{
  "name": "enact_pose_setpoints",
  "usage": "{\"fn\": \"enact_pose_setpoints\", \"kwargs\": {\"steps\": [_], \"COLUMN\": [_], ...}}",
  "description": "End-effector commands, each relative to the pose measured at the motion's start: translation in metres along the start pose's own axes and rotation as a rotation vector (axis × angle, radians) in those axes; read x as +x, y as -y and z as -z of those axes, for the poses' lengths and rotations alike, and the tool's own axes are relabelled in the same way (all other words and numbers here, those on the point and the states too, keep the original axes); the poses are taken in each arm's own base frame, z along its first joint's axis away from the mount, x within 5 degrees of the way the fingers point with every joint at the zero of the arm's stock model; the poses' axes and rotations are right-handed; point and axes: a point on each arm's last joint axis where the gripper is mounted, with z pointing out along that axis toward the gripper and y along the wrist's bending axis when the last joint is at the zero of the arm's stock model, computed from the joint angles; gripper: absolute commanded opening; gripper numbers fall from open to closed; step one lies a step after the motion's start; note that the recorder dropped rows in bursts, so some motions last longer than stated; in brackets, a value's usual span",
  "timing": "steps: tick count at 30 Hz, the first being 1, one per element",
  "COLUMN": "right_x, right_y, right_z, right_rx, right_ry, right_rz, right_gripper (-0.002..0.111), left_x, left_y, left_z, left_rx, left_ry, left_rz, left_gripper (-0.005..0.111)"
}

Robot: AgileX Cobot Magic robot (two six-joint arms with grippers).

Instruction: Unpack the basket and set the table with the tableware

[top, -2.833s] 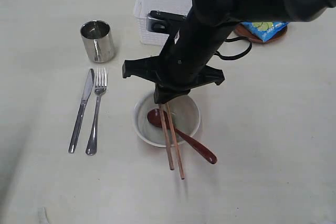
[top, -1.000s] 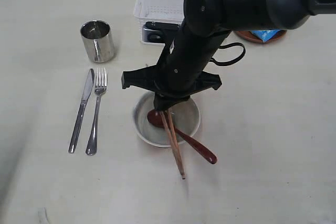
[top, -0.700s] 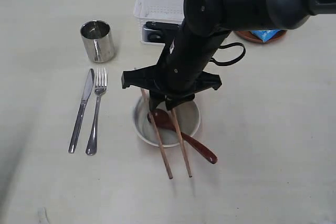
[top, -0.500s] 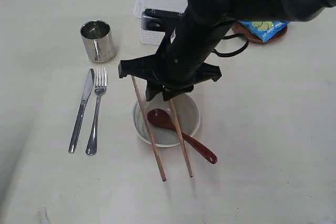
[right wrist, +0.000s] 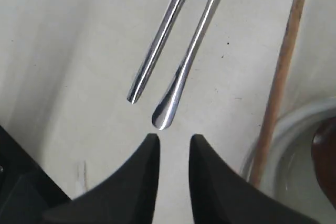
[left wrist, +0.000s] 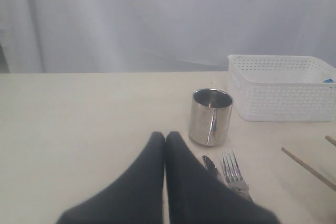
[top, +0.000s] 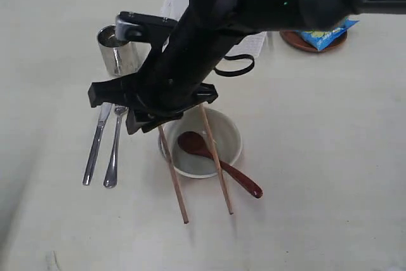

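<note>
Chopsticks (top: 224,188) on bowl (top: 237,139) (spoon (top: 190,143) inside) — R gripper (right wrist: 174,137) parted, empty.

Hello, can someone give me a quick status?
Left gripper shut, empty. Right gripper open, empty, above table beside fork. Chopsticks lie splayed, one across bowl; spoon in bowl. Right arm hides most of basket in exterior view.

Bright, even, diffuse light — shadows on the pale surface (top: 330,157) are faint and soft. The steel cup (left wrist: 210,117) carries small highlights; the left gripper (left wrist: 165,136), close to its camera, looks soft-edged.
</note>
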Motion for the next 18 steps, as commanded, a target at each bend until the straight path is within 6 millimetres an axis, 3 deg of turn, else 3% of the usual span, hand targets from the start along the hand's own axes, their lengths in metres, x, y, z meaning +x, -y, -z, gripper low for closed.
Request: {"fn": "enact_pose_setpoints", "kwargs": {"steps": [1, 18], "right_x": [-0.0026, -0.0029], "right_y": [0.0081, 0.0146], "right_z": [-0.0249, -0.0245], "right_rx": [0.02, 0.091], "right_ry": [-0.068, -0.064], "right_rz": [0.004, 0.022], "right_gripper": [0.019, 0.019], "left_x": [0.0002, 0.0002], "left_y": [0.0001, 0.0001], "left_z": [0.0001, 0.0001], "left_rx": [0.002, 0.002], "left_ry": [0.007, 0.007], "left_rz": [0.005, 0.005], "left_gripper": [0.0, 0.0]}}
